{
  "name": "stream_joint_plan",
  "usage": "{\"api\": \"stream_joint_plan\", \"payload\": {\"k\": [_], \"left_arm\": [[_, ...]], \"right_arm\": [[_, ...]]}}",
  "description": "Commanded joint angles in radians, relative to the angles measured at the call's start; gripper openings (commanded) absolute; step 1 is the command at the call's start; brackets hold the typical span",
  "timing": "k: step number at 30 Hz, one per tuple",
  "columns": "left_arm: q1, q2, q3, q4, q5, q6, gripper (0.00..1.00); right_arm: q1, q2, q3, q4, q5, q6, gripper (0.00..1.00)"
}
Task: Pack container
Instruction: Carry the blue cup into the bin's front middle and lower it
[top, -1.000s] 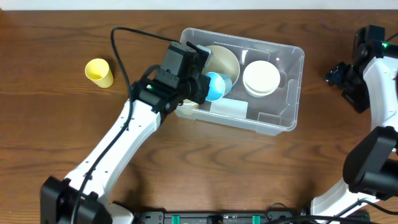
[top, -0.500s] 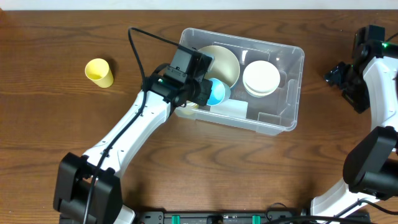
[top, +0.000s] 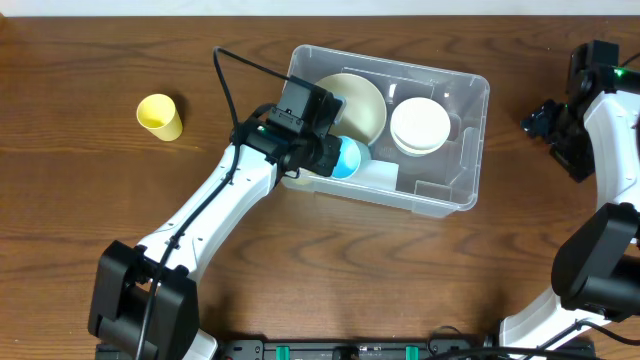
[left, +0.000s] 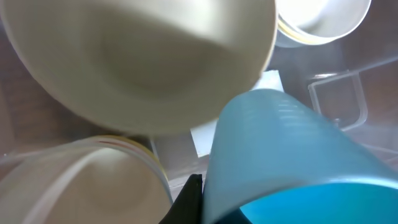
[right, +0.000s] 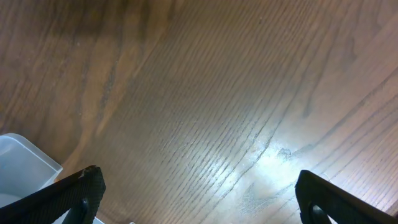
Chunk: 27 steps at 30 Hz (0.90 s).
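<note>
Mostly hidden under its wrist, left gripper (top: 324, 155) tight around blue cup (left: 280, 162) inside container (top: 479, 150); right gripper (right: 199, 194) wide apart, empty.

Left tool (top: 325, 153): fingers hidden beneath its own arm (top: 210, 215) from overhead; wrist view showed two dark fingertips only.
Blue cup (left: 280, 162): blurred, cut by bottom and right edges; partly covered by the arm overhead.
Cream bowl (left: 137, 62): cut by top and left edges.
White bowls (left: 320, 22): cut by top edge.
Pale rimmed item (left: 93, 174): blurred, kind untold.
Right tool (right: 199, 202): fingertips only, at bottom corners.
Bin (right: 22, 165): one corner, cut by left edge.
</note>
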Motion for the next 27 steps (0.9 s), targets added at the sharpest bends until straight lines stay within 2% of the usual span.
{"api": "stream_joint_plan", "payload": {"k": [1,8,14,22,27], "left_arm": [[0.002,0.02,0.008,-0.003,-0.032,0.014,0.06],[0.002,-0.025,0.054,-0.026,-0.032,0.014,0.06],[0.002,-0.016,0.061,-0.083,-0.032,0.029,0.06],[0.002,0.006,0.061,-0.086,-0.032,0.029,0.07],[0.002,0.01,0.061,-0.085,-0.032,0.029,0.27]], "right_arm": [[-0.007,-0.012,-0.003,-0.001,0.01,0.016,0.99],[-0.007,-0.012,-0.003,-0.001,0.01,0.016,0.99],[-0.007,-0.012,-0.003,-0.001,0.01,0.016,0.99],[-0.007,-0.012,-0.003,-0.001,0.01,0.016,0.99],[-0.006,-0.012,-0.003,-0.001,0.01,0.016,0.99]]}}
